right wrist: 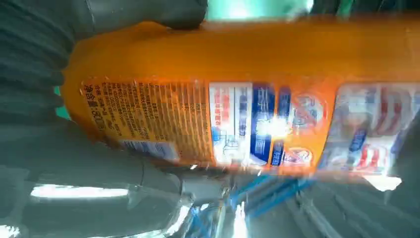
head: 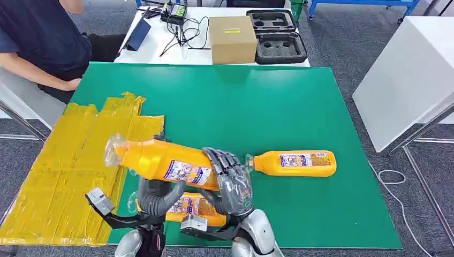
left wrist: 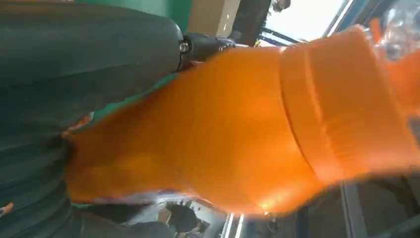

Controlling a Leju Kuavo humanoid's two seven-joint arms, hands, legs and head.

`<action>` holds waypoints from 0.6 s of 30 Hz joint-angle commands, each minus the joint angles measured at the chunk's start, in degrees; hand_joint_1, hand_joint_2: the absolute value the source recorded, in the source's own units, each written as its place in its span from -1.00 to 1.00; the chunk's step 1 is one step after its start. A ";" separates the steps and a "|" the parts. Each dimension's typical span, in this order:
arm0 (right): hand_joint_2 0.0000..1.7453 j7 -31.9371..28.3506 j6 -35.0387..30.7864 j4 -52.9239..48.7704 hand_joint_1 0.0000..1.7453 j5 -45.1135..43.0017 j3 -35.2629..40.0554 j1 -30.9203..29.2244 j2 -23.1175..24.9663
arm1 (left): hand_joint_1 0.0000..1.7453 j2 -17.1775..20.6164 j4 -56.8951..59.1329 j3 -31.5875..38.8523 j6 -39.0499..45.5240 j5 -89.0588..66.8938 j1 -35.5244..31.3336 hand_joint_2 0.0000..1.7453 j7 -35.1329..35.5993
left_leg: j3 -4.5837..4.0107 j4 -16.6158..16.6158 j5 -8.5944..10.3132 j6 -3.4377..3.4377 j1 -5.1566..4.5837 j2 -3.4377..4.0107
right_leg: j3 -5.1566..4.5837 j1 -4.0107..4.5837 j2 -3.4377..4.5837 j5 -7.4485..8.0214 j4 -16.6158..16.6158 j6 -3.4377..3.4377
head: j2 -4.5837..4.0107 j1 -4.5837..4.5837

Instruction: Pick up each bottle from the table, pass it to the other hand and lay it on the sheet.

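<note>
Head view: an orange bottle (head: 160, 160) is held above the near edge of the green table (head: 278, 101), tilted, its clear cap end toward ten o'clock over the edge of the yellow sheet (head: 69, 166).
Right hand (head: 231, 179): fingers wrapped over the bottle's base end, gripping it.
Left hand (head: 158, 195): open under the bottle's middle, fingers extended, not closed on it; only the right hand holds it.
Second bottle (head: 295, 163): lying flat on the table at three o'clock of the hands, cap pointing toward them, apart from them.
Third bottle (head: 195, 208): lying on the table beneath the hands, mostly hidden by them.
Left wrist view: orange bottle body (left wrist: 237, 134) pressed close against the dark fingers (left wrist: 89, 54).
Right wrist view: printed label (right wrist: 247, 124) facing the camera, grey fingers (right wrist: 99, 163) around the bottle.
Twelve o'clock, on the white table beyond: cardboard box (head: 232, 38), black foam trays (head: 275, 35).
Eleven o'clock: a seated person (head: 43, 43), forearm at the table corner.
</note>
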 commanded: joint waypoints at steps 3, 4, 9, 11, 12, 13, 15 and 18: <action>1.00 1.17 -0.20 17.43 1.00 5.36 7.41 -2.10 2.32 | -1.00 -1.39 7.53 -1.54 0.20 0.97 -6.78 1.00 2.18 | 0.14 -0.01 -0.02 -0.17 0.11 -0.09 | 0.23 0.12 -0.16 -0.03 -0.09 -0.12 | 0.00 0.04; 1.00 1.42 -0.20 17.39 1.00 5.46 7.65 -2.13 2.28 | -1.00 -1.42 7.89 -1.58 0.21 1.03 -7.12 1.00 2.31 | 0.08 -0.01 -0.01 -0.14 0.10 -0.10 | 0.17 0.11 -0.17 -0.03 -0.08 -0.10 | 0.00 0.04; 1.00 3.06 -0.20 15.96 1.00 4.96 8.68 -1.85 1.62 | -1.00 -1.48 8.55 -2.03 0.26 1.34 -8.07 1.00 2.77 | 0.12 0.02 -0.04 -0.16 0.13 -0.17 | 0.23 0.14 -0.24 -0.07 -0.08 -0.12 | 0.00 0.07; 1.00 3.88 -0.20 15.69 1.00 4.83 8.50 -1.75 1.49 | -1.00 -1.53 9.26 -2.18 -0.10 1.63 -8.48 1.00 3.02 | 0.16 0.04 -0.06 -0.21 0.15 -0.20 | 0.29 0.16 -0.29 -0.11 -0.07 -0.14 | 0.00 0.04; 1.00 3.85 -0.20 15.57 1.00 4.75 8.25 -1.68 1.51 | -1.00 -1.65 9.71 -2.26 -0.20 1.71 -8.75 1.00 3.09 | 0.11 0.04 -0.04 -0.18 0.14 -0.22 | 0.23 0.15 -0.30 -0.09 -0.07 -0.12 | 0.00 0.04; 1.00 3.92 -0.20 15.25 1.00 5.00 7.55 -1.47 1.68 | -1.00 -1.83 10.33 -2.28 -0.71 1.88 -9.24 1.00 2.99 | 0.06 0.03 -0.01 -0.13 0.09 -0.22 | 0.14 0.10 -0.28 -0.07 -0.04 -0.09 | 0.00 0.04; 1.00 4.15 -0.20 14.51 1.00 5.91 6.22 -1.09 2.09 | -1.00 -2.18 11.02 -2.02 -1.81 2.16 -10.31 1.00 3.57 | 0.08 0.04 -0.01 -0.17 0.12 -0.26 | 0.19 0.13 -0.33 -0.07 -0.06 -0.11 | 0.00 0.04; 1.00 4.83 -0.20 13.43 1.00 6.66 5.25 -0.62 2.32 | 1.00 -2.43 12.29 -2.23 -2.91 3.33 -11.36 1.00 4.53 | 0.05 0.07 -0.01 -0.17 0.12 -0.30 | 0.16 0.13 -0.38 -0.09 -0.03 -0.11 | 0.00 0.04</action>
